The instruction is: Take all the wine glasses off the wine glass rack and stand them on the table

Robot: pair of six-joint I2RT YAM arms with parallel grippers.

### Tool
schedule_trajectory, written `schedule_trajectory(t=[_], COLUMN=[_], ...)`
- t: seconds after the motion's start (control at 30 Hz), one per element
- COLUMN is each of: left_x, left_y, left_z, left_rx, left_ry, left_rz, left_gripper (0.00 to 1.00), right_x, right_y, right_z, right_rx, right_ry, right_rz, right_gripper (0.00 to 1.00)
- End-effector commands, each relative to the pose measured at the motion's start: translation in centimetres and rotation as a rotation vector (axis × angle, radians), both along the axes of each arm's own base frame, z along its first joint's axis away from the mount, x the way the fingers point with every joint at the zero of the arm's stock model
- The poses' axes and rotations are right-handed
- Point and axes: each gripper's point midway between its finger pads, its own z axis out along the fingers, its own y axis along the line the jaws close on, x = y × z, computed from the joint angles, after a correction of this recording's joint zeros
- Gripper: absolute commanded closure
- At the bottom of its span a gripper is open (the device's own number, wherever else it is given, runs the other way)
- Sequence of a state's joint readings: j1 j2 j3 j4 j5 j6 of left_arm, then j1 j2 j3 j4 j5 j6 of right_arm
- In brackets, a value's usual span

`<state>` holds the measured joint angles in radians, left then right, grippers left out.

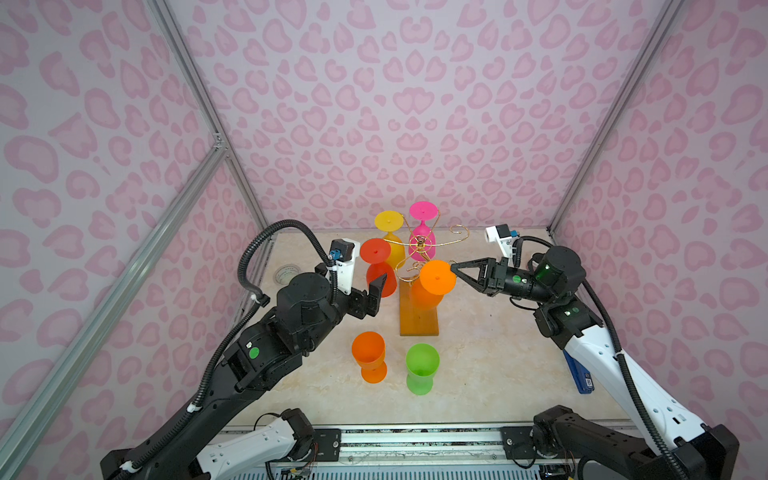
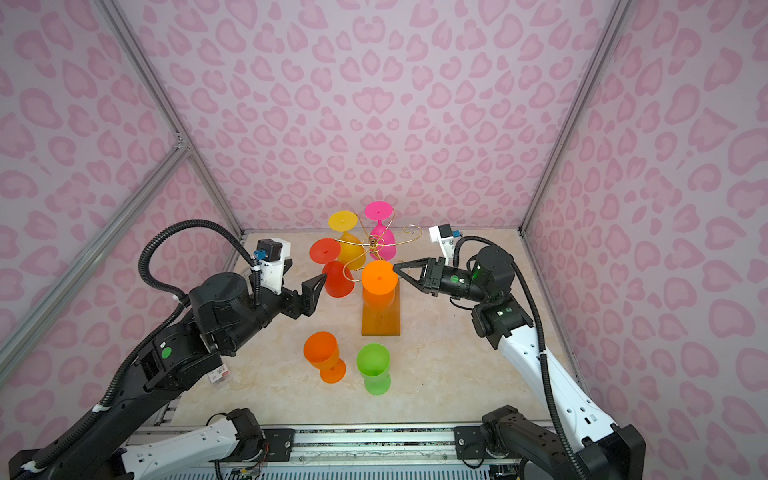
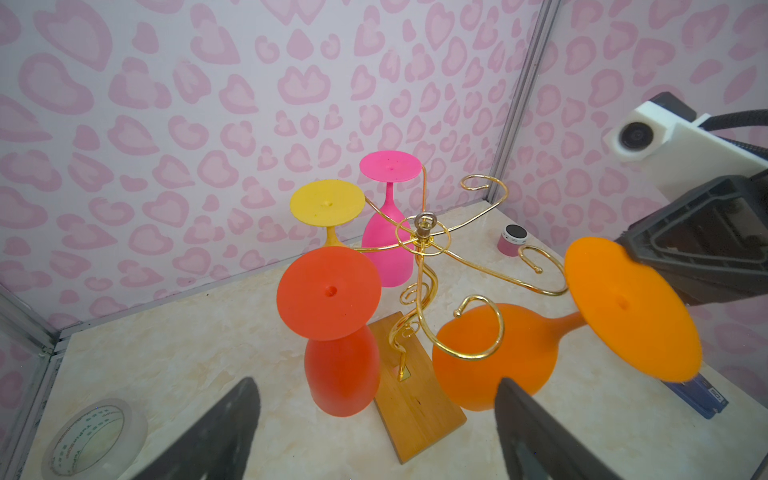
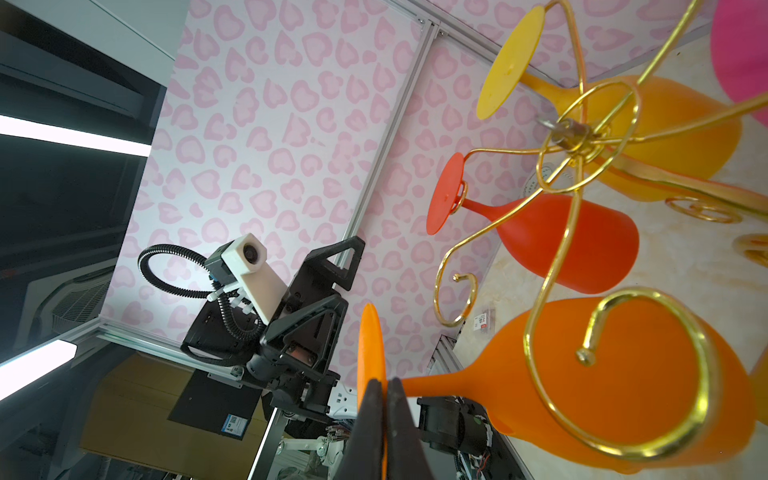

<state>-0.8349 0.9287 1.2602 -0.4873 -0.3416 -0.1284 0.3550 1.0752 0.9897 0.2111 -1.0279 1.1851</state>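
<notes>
The gold wire wine glass rack [image 1: 420, 245] stands on its wooden base [image 1: 419, 322] mid-table. Red [image 1: 376, 266], yellow [image 1: 390, 239] and pink [image 1: 423, 228] glasses hang upside down from its arms. My right gripper [image 1: 454, 266] [image 4: 384, 384] is shut on the rim of the foot of an orange wine glass [image 1: 434, 280] [image 4: 602, 386]. That glass is tilted, with its bowl low beside the stem of the rack and a curled arm in front of it. My left gripper [image 1: 376, 291] [image 3: 377, 390] is open and empty, just left of the red glass.
An orange glass [image 1: 369, 357] and a green glass [image 1: 422, 368] stand upright on the table in front of the rack. A tape roll [image 3: 95, 436] lies at the left wall, a blue object [image 1: 579, 372] under my right arm, and a small pink cylinder [image 3: 514, 241] at the back.
</notes>
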Motion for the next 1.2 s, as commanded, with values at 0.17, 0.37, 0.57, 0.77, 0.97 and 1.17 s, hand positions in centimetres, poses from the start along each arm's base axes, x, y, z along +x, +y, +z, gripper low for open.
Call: schedule_trajectory(t=[0.17,0.37,0.57,0.77,0.97,1.17], left_x=[0.6,1.0,1.5,1.9,2.5,2.6], left_y=[-1.0,-1.6,-2.3,-2.7,-2.3,-2.0], left_z=[1.6,1.8,2.5,2.7,2.6,3.5], left_rx=[-0.038,-0.044,-0.057,-0.065,-0.142,-0.245], left_ry=[-0.041,-0.041,-0.050,-0.049,-0.012,-0.013], left_rz=[-0.022,-0.039,-0.056,-0.070,-0.109,-0.178], left_gripper=[0.10,0.10,0.10,0.10,0.10,0.10], right_x=[-2.7,-4.5,-6.1,-7.1,-7.6,-7.5], right_y=[-0.7,-1.2,-1.8,-2.1,-2.2,-2.2], right_z=[1.0,2.5,4.8,6.8,8.7,10.3], right_rx=[-0.015,-0.005,0.012,0.033,0.064,0.074], right_ry=[-0.027,-0.062,-0.101,-0.139,-0.163,-0.194], right_rz=[0.025,0.034,0.041,0.043,0.056,0.056], right_gripper=[1.00,1.00,1.00,1.00,1.00,1.00])
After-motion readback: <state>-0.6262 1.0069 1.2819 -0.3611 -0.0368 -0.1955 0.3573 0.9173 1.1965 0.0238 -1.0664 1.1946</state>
